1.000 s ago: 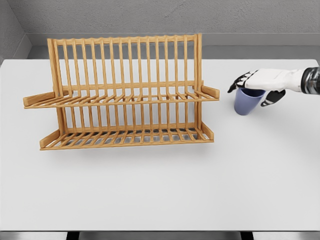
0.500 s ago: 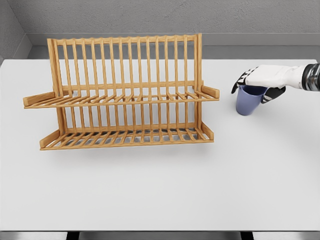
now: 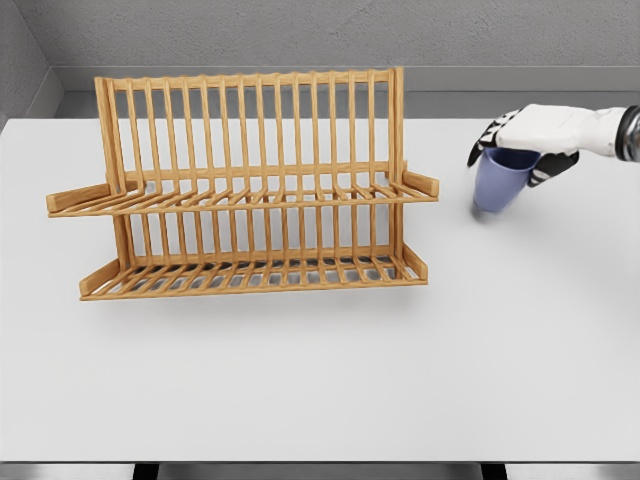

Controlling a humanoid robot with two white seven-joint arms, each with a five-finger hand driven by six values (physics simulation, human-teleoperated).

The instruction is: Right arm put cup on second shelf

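Cup (image 3: 499, 184) is coming up off the table (image 3: 320, 380) now, lifted a touch higher than a second ago and a little blurred with motion. From the head view, the right hand (image 3: 527, 140) has its fingers curled over the rim, gripping it from above, well right of the wooden rack (image 3: 245, 190). The lift has started; the upper shelf (image 3: 250, 200) looks like the next stop. No left arm in sight.
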